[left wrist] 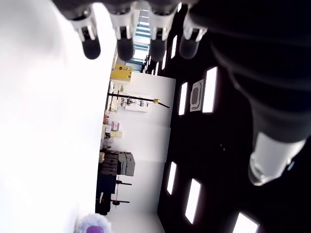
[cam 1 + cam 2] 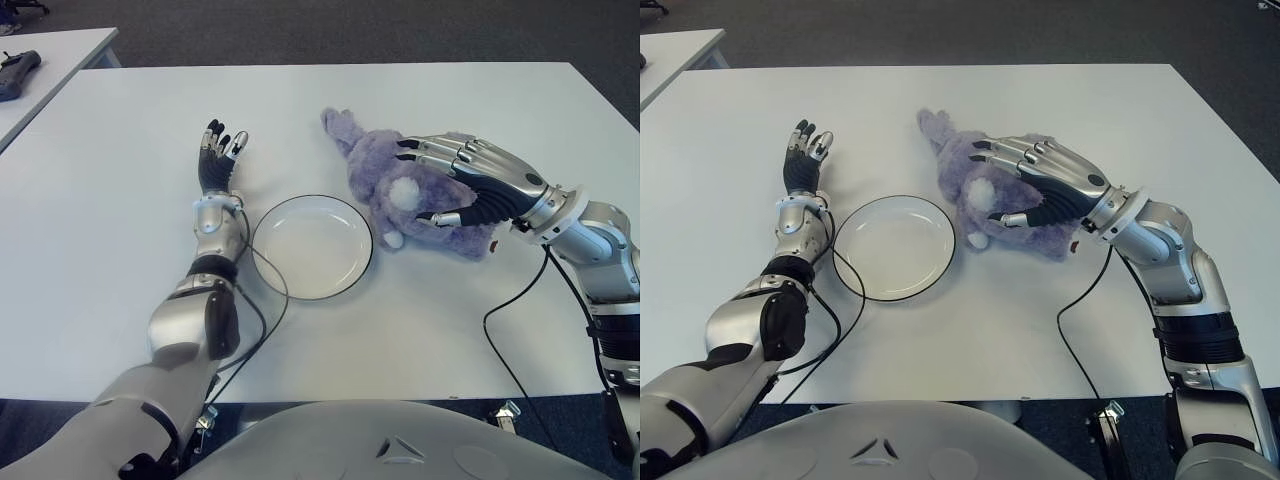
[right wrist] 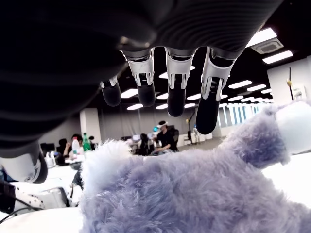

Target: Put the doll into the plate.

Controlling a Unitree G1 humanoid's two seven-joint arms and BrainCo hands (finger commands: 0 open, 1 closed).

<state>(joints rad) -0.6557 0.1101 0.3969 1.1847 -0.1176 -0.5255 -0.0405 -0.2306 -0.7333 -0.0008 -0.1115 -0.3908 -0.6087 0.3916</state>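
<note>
Purple plush is what you have to deal with — one doll, lying on its side on the white table, just to the right of the one plate and not in it. You have one white plate with a dark rim, and nothing lies in it. Your right hand is spread over the doll from the right; in the right wrist view the fingers hang wide above the fur with a gap under the tips, so nothing is gripped, though from the head camera the thumb shows low against the doll's near side and you cannot tell whether it touches. Your left hand shows just left of the plate's far edge, fingers straight and loosely spread, holding nothing. Two black cables trail on the table, one curling by the plate's left rim near your left forearm, one running off the near edge below your right wrist. A second white table stands at far left with a dark object on it — too small to name. Grey carpet lies beyond, and the wrist views show an open office with ceiling strip lights.
</note>
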